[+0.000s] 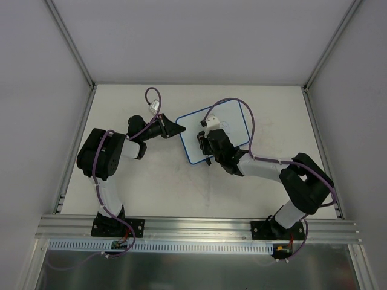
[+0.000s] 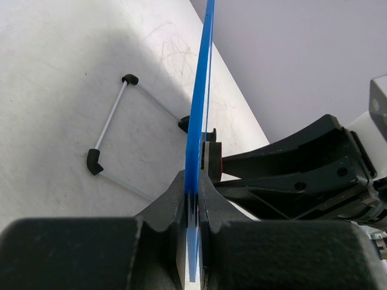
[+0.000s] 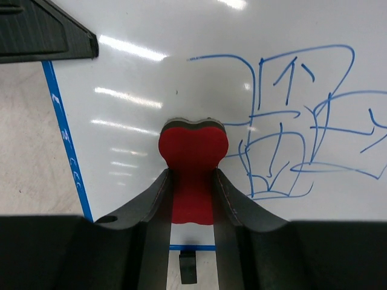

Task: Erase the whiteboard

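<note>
Right wrist: right gripper (image 3: 192, 181) pinches red eraser (image 3: 193, 151) at the whiteboard (image 3: 151, 72), mid-table between the arms, left gripper (image 2: 192, 192) clamped on its blue frame (image 2: 199, 90); blue scribbles (image 3: 290, 145) sit unerased beside the eraser, so most wiping looks left.

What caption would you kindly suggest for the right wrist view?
Right tool holds red eraser at the whiteboard beside blue scribbles.

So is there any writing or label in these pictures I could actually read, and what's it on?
No readable text anywhere.
Blue marker scribbles on the whiteboard: boxes and an arrow-like shape, no legible words.
White tag on a purple cable: too small to read.
</note>
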You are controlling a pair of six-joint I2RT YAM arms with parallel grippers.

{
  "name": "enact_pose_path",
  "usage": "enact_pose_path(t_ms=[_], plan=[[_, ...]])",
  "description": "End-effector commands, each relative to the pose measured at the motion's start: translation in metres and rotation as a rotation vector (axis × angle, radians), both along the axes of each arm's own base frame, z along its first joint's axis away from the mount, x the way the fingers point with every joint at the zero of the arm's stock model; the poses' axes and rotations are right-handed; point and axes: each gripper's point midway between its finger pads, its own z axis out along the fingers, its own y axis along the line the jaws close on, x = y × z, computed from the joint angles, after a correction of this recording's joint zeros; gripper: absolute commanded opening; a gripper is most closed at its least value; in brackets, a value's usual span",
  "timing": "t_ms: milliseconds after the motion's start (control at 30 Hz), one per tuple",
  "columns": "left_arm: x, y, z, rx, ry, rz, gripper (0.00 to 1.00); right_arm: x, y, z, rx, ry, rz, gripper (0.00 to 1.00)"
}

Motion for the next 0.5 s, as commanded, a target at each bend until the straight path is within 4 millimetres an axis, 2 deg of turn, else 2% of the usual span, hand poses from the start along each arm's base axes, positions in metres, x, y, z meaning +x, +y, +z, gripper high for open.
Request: enact_pose_path(t_ms=[0, 100, 267, 367, 400, 467], plan=[[-0.009, -0.007, 0.022, -0.015, -0.134, -0.071, 0.00, -0.032, -0.044, -0.076, -0.148, 0.180, -0.072, 0.00], [-0.009, -0.006, 0.021, -0.017, -0.129, -0.073, 0.00, -0.035, -0.048, -0.082, -0.152, 0.187, -0.081, 0.00], [-0.009, -0.006, 0.022, -0.019, -0.132, -0.074, 0.00, -0.026, -0.040, -0.071, -0.146, 0.159, -0.067, 0.00], [-0.010, -0.006, 0.022, -0.019, -0.132, -0.077, 0.00, -0.014, -0.028, -0.055, -0.141, 0.135, -0.040, 0.00], [-0.010, -0.006, 0.022, -0.019, -0.134, -0.077, 0.00, -0.004, -0.017, -0.038, -0.121, 0.107, -0.034, 0.00], [-0.011, -0.006, 0.022, -0.019, -0.135, -0.079, 0.00, 0.002, -0.010, -0.029, -0.128, 0.104, -0.012, 0.00]])
